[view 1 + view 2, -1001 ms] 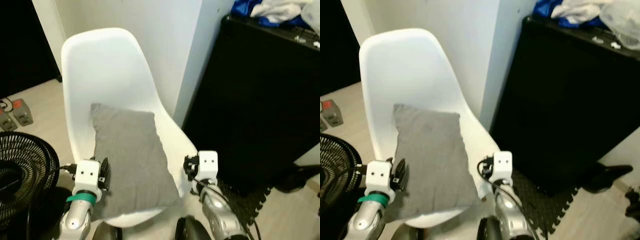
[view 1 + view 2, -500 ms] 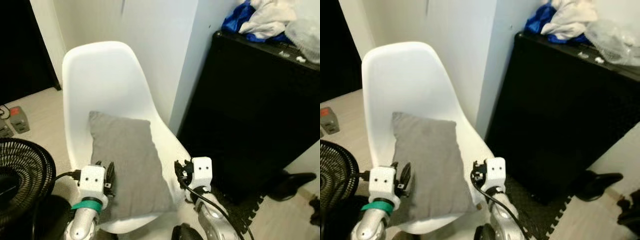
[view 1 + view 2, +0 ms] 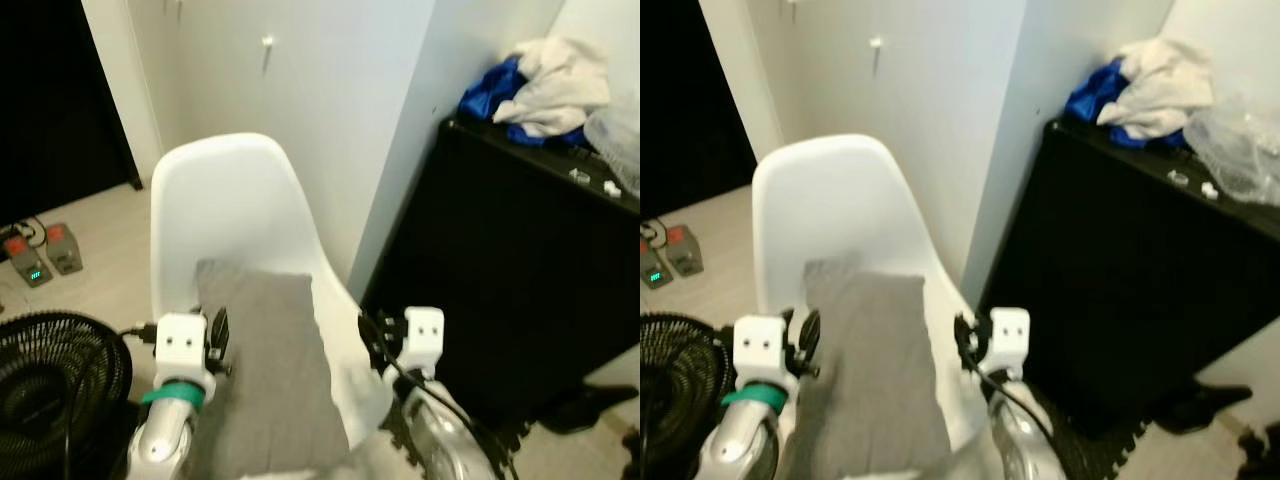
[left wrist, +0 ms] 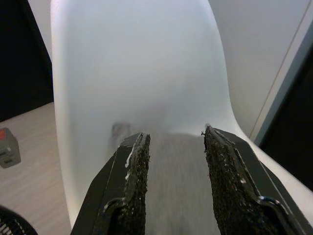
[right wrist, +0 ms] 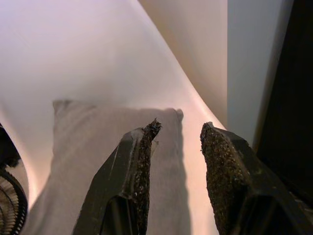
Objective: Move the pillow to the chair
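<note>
A grey pillow (image 3: 265,370) lies flat on the seat of a white shell chair (image 3: 225,200), its top edge against the backrest. My left gripper (image 3: 217,333) hovers at the pillow's left edge, open, with nothing between its fingers. In the left wrist view the open left gripper (image 4: 176,134) points at the backrest, the pillow (image 4: 176,196) below it. My right gripper (image 3: 372,335) is by the chair's right rim, also open. The right wrist view has the right gripper (image 5: 178,129) above the pillow (image 5: 88,142).
A black cabinet (image 3: 530,280) stands close on the right, with blue and white clothes (image 3: 540,90) on top. A black fan (image 3: 50,390) sits on the floor to the left. Small devices (image 3: 40,255) lie by a dark doorway. A dark shoe (image 3: 590,410) lies at the right.
The whole picture has shifted: the camera tilted up, showing more wall and cabinet top. The pillow stays on the seat and both grippers remain open beside it.
</note>
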